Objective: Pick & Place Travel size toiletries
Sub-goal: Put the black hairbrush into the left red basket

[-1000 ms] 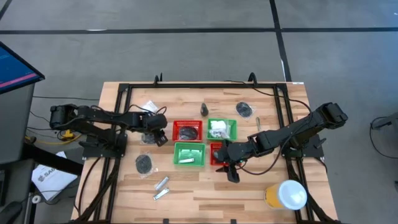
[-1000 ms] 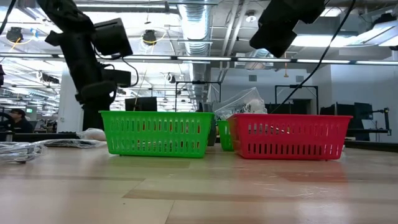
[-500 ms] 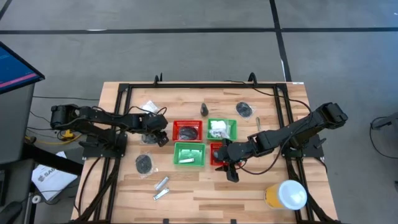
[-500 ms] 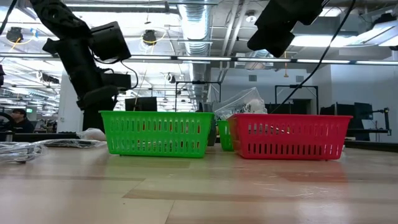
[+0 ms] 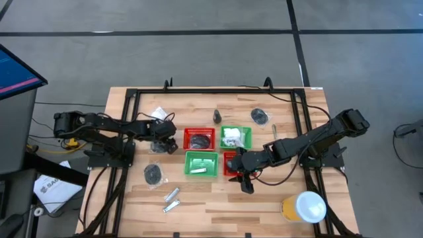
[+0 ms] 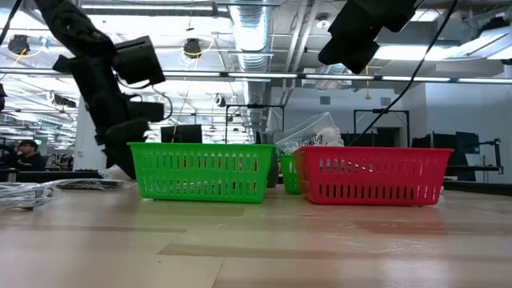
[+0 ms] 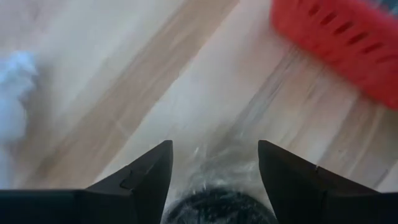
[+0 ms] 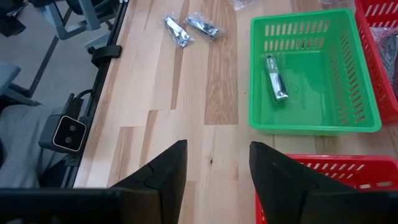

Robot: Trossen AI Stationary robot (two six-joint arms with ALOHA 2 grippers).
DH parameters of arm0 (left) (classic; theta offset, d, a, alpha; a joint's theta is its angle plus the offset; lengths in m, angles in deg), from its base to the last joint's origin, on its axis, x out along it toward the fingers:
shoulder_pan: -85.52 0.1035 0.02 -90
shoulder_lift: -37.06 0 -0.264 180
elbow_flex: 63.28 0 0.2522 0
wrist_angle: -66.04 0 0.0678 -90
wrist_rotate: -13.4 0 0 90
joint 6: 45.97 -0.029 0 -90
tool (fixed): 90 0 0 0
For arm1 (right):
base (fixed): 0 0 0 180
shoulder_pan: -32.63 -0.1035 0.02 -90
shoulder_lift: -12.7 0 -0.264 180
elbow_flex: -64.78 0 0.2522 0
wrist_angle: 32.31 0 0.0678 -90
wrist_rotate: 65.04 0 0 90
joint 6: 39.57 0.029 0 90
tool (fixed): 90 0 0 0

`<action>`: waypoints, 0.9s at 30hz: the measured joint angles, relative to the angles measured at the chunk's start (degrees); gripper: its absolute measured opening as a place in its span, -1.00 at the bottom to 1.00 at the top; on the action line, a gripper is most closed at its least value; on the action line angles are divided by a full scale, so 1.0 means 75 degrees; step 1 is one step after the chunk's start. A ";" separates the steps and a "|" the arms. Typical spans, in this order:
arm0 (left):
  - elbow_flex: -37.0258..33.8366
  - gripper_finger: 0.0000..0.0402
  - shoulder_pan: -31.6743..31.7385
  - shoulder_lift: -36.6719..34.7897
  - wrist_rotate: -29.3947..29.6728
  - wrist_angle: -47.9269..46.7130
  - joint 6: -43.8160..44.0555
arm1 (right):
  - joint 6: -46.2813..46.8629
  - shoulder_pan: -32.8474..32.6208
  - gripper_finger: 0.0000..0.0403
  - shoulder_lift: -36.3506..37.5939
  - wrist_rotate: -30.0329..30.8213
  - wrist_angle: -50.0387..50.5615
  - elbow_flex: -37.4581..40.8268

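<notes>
Left gripper (image 5: pixel 168 145) has dropped lower, jaws apart over a black coiled piece (image 7: pixel 217 208); right gripper (image 5: pixel 246 185) apart, empty. Baskets part-filled; silver tubes (image 5: pixel 172 199) at 7 o'clock remain.

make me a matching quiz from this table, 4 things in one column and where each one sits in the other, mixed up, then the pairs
Things:
1. silver tube
2. white packet
3. yellow tub
4. two silver tubes

Places:
A. on bare wood near the table's front edge
B. front right corner of the table
C. in the back green basket
D. in the front green basket

Pairs: 1-D, 2-C, 3-B, 4-A
</notes>
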 joint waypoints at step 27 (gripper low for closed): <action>-0.0619 -0.95 -0.0052 -0.0020 -0.0107 0.0464 0.0389 | 0.0000 0.0000 -0.19 0.0000 0.0000 0.0002 0.0000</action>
